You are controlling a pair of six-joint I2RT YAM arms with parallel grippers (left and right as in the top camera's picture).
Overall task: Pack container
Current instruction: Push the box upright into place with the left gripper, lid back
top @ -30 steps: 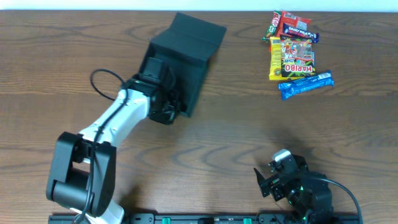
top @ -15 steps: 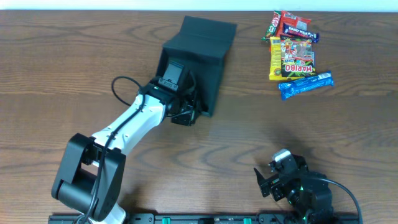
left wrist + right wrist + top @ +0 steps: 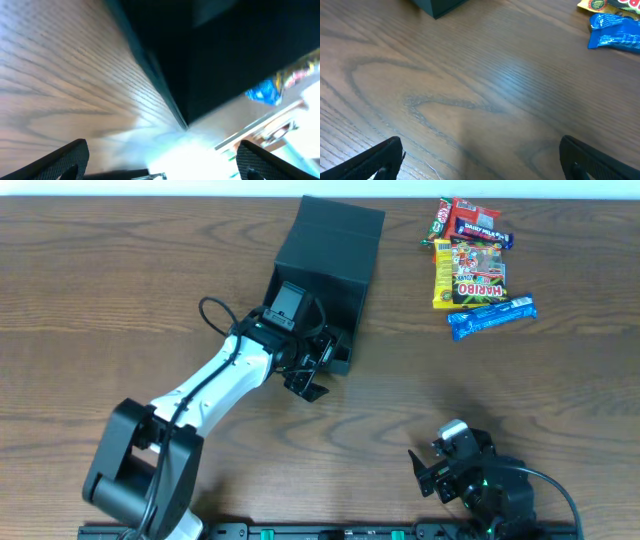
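The container [image 3: 335, 255], a matte black cardboard box, lies at the back middle of the table, its long side running front to back. My left gripper [image 3: 323, 372] is open at the box's near end, with nothing between the jaws. In the blurred left wrist view, the box [image 3: 230, 55] fills the top and my left gripper [image 3: 162, 167] stands wide open below it. My right gripper [image 3: 432, 470] is open and empty at the front right. In the right wrist view, my right gripper [image 3: 482, 162] is over bare wood and a corner of the box [image 3: 437, 6] shows at the top.
A pile of snack packets [image 3: 470, 255] lies at the back right, with a blue packet [image 3: 492, 317] at its near edge. That blue packet also shows in the right wrist view [image 3: 615, 32]. The table is dark wood.
My left arm has moved right, and the box has slid right and turned with it. The right arm has not moved.
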